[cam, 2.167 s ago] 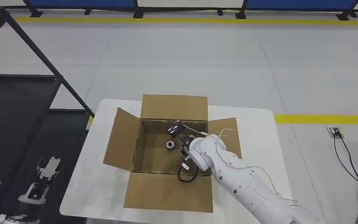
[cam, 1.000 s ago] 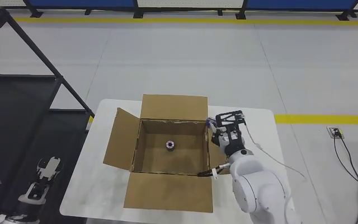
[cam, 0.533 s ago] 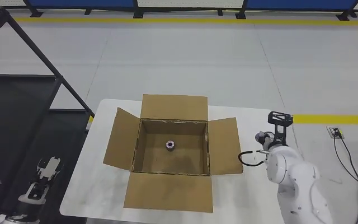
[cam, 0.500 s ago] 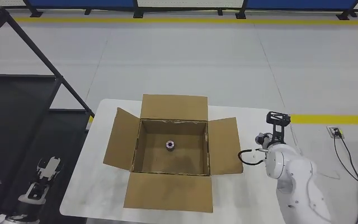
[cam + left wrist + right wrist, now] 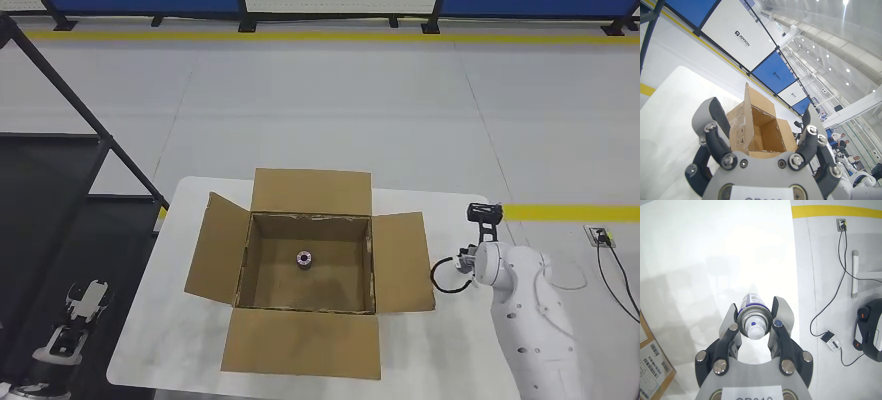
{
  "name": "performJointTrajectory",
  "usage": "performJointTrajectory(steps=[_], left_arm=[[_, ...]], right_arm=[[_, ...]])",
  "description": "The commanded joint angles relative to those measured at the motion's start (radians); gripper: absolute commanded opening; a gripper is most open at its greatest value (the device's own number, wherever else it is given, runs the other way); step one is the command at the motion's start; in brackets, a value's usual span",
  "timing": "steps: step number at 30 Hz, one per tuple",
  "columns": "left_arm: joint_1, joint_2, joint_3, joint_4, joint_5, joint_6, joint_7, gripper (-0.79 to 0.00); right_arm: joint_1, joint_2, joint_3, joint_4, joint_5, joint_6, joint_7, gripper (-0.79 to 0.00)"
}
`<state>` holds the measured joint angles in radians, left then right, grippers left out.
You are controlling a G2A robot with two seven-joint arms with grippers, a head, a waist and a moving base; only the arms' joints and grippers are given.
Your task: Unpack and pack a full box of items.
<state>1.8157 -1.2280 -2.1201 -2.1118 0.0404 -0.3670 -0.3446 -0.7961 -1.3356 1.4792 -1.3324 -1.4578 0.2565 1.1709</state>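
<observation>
An open cardboard box (image 5: 308, 345) stands in the middle of the white table (image 5: 190, 310), all flaps folded out. A small round item (image 5: 303, 259) lies on its floor. My right arm (image 5: 505, 275) hangs to the right of the box, near the table's right edge. In the right wrist view my right gripper (image 5: 755, 303) is shut on a spray can (image 5: 754, 318) with a white cap, held above bare table (image 5: 715, 247); a corner of the box (image 5: 653, 351) lies off to one side. My left gripper (image 5: 762, 104) is open and holds nothing, facing the box (image 5: 761, 130) from a distance.
The table's right edge (image 5: 795, 256) runs close by the held can; beyond it the floor carries a black cable (image 5: 840, 262), a wall socket (image 5: 841, 224) and a dark machine (image 5: 868, 330). A black metal frame (image 5: 80, 110) stands left of the table.
My right arm came up out of the box with the spray can and swung right, across the right flap, to the table's right edge. The round item stayed in the box.
</observation>
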Motion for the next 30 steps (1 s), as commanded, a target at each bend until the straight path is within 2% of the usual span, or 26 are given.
performJointTrajectory(steps=[1,4,12,14,16,17,18,20,21,23,25,27,30], left_arm=[[0.000,0.000,0.000,0.000,0.000,0.000,0.000,0.000],[0.000,0.000,0.000,0.000,0.000,0.000,0.000,0.000],[0.000,0.000,0.000,0.000,0.000,0.000,0.000,0.000],[0.000,0.000,0.000,0.000,0.000,0.000,0.000,0.000],[0.000,0.000,0.000,0.000,0.000,0.000,0.000,0.000],[0.000,0.000,0.000,0.000,0.000,0.000,0.000,0.000],[0.000,0.000,0.000,0.000,0.000,0.000,0.000,0.000],[0.000,0.000,0.000,0.000,0.000,0.000,0.000,0.000],[0.000,0.000,0.000,0.000,0.000,0.000,0.000,0.000],[0.000,0.000,0.000,0.000,0.000,0.000,0.000,0.000],[0.000,0.000,0.000,0.000,0.000,0.000,0.000,0.000],[0.000,0.000,0.000,0.000,0.000,0.000,0.000,0.000],[0.000,0.000,0.000,0.000,0.000,0.000,0.000,0.000]], right_arm=[[0.003,0.000,0.004,0.009,0.014,-0.012,-0.009,-0.511],[0.004,0.001,0.011,0.025,0.025,-0.020,-0.020,-0.431],[0.002,0.006,0.027,0.031,0.044,-0.040,-0.030,-0.394],[-0.001,0.007,0.031,0.023,0.045,-0.040,-0.030,-0.326],[-0.007,0.008,0.037,0.000,0.045,-0.028,-0.037,-0.197],[-0.014,0.008,0.043,-0.021,0.052,-0.022,-0.048,-0.169],[-0.025,0.009,0.054,-0.052,0.051,-0.002,-0.067,-0.074],[-0.062,0.008,0.070,-0.155,0.065,0.042,-0.121,-0.012],[-0.090,0.008,0.078,-0.222,0.076,0.058,-0.149,-0.028],[-0.155,0.005,0.082,-0.376,0.096,0.092,-0.207,0.000],[-0.223,0.001,0.060,-0.539,0.130,0.078,-0.268,0.000],[-0.283,-0.002,0.010,-0.663,0.149,0.019,-0.313,0.000],[-0.314,-0.004,-0.094,-0.752,0.146,-0.088,-0.351,0.000]])
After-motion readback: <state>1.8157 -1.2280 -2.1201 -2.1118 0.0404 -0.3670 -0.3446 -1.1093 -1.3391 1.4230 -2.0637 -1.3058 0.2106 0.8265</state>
